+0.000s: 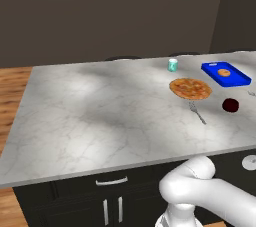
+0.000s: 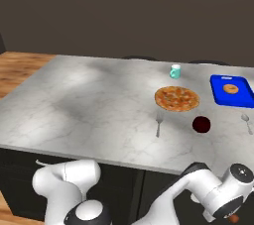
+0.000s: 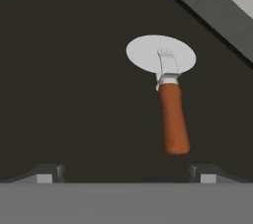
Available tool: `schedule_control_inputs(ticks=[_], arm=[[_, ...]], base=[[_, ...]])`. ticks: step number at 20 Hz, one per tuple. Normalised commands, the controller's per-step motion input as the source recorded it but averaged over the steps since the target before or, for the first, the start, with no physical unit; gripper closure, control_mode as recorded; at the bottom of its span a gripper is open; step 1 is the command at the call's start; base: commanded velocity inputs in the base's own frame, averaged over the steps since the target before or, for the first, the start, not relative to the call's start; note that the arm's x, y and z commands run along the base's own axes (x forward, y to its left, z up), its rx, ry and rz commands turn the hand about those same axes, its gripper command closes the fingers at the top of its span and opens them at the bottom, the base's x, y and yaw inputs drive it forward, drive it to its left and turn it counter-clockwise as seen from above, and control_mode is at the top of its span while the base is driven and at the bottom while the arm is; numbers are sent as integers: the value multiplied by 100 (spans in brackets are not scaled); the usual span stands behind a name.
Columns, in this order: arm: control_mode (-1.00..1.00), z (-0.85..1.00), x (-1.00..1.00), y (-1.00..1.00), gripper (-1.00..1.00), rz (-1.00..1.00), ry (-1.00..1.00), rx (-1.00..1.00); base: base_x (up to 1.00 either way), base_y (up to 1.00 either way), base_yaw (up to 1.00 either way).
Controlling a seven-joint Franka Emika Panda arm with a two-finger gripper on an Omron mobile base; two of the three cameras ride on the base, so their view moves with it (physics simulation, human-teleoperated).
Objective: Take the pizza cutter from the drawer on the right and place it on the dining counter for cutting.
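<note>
Down in the hand view, the pizza cutter point(image 3: 165, 85), a round silver-white wheel on a brown-orange handle, lies flat on the dark floor of the drawer point(image 3: 74, 80), wheel toward the top of that picture and handle pointing back toward the gripper point(image 3: 126, 172). The two dark fingertips point(image 3: 44, 173) stand wide apart with nothing between them; the cutter sits ahead of them, nearer the right-hand tip, and untouched. A pale grey edge point(image 3: 212, 6) crosses the upper right corner of that view.

Up top, the dining counter point(image 1: 100, 116), a large grey-white marble-veined slab over black cabinet fronts with silver handles, carries a round orange pizza point(image 1: 190, 88), a silver fork point(image 1: 197, 112) just beside it, a dark red ball-like thing point(image 1: 230, 105) (what it is I cannot tell), a small teal mug point(image 1: 172, 65), and a blue tray point(image 1: 225, 74) holding a small round orange item. A silver spoon point(image 2: 246, 122) lies near the tray.
</note>
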Motion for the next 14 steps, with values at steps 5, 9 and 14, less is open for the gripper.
schedule_control_inputs(ticks=[5, 9, 14], arm=[[-100, -27, 21, -9, -100, 0, 0, -1], [-100, -18, 17, 0, -100, 0, 0, 0], [-100, -17, 11, 0, -100, 0, 0, 0]], base=[[0, 0, 0], [0, 0, 0], [0, 0, 0]])
